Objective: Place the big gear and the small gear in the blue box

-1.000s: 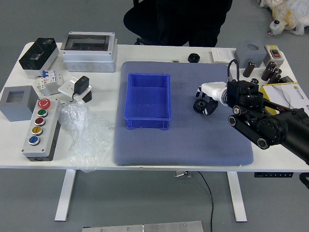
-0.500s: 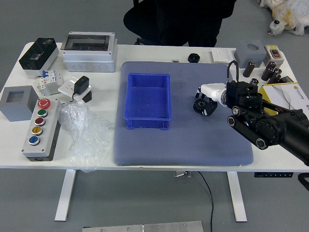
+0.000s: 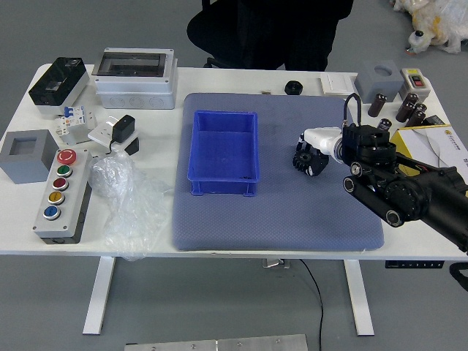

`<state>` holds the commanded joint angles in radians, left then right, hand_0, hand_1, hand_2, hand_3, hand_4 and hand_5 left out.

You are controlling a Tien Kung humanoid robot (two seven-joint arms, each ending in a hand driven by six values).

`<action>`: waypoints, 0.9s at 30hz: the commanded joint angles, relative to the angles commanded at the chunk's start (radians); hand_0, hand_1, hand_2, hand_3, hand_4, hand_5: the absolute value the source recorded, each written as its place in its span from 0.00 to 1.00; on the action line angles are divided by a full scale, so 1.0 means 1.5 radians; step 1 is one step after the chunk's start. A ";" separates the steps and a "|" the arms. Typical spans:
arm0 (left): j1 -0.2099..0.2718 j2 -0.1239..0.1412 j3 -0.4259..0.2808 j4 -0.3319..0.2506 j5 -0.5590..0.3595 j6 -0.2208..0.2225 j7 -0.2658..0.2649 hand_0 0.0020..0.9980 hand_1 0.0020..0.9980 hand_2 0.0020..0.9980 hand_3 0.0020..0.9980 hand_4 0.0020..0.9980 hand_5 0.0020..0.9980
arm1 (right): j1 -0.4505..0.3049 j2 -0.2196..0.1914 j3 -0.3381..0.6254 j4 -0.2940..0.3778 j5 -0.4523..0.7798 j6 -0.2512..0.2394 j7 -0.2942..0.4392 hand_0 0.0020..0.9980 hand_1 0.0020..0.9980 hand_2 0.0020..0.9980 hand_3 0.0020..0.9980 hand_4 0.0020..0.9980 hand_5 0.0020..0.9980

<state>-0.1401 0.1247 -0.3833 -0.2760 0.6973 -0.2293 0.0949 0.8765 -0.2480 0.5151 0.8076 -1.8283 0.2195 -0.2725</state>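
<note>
Right hand (image 3: pixel 323 140) off blue box's (image 3: pixel 224 146) right side; can't tell how open, or whether gripping. Dark gear (image 3: pixel 301 160) at hand's box-facing end, between hand and box. Carry likely runs left. Second gear unclear.

Right hand (image 3: pixel 325 139) at a gear (image 3: pixel 302 160), probably.

Glossy black arm (image 3: pixel 391 191), partly white robot hand (image 3: pixel 326 140)
</note>
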 joint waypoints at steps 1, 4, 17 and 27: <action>0.000 0.000 0.000 0.000 0.000 0.000 0.000 0.86 0.83 0.83 0.77 0.60 0.37 | 0.000 0.001 -0.001 -0.001 0.000 -0.001 0.000 0.53 0.54 0.73 0.76 0.77 0.07; -0.001 -0.001 -0.001 0.000 0.001 0.000 0.000 0.86 0.83 0.83 0.77 0.60 0.37 | -0.002 0.002 -0.001 -0.003 0.000 -0.003 0.000 0.51 0.53 0.71 0.73 0.76 0.06; -0.001 -0.001 0.000 0.000 0.001 0.000 0.000 0.86 0.83 0.83 0.77 0.60 0.37 | -0.005 0.007 -0.004 -0.007 -0.003 -0.020 -0.001 0.46 0.48 0.67 0.66 0.74 0.06; -0.001 -0.001 0.002 0.000 0.001 0.000 0.000 0.86 0.83 0.83 0.77 0.60 0.37 | -0.009 0.007 -0.001 -0.007 -0.019 -0.051 -0.001 0.46 0.38 0.50 0.59 0.67 0.06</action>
<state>-0.1409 0.1230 -0.3808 -0.2761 0.6984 -0.2295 0.0953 0.8628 -0.2377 0.5134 0.7965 -1.8560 0.1430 -0.2741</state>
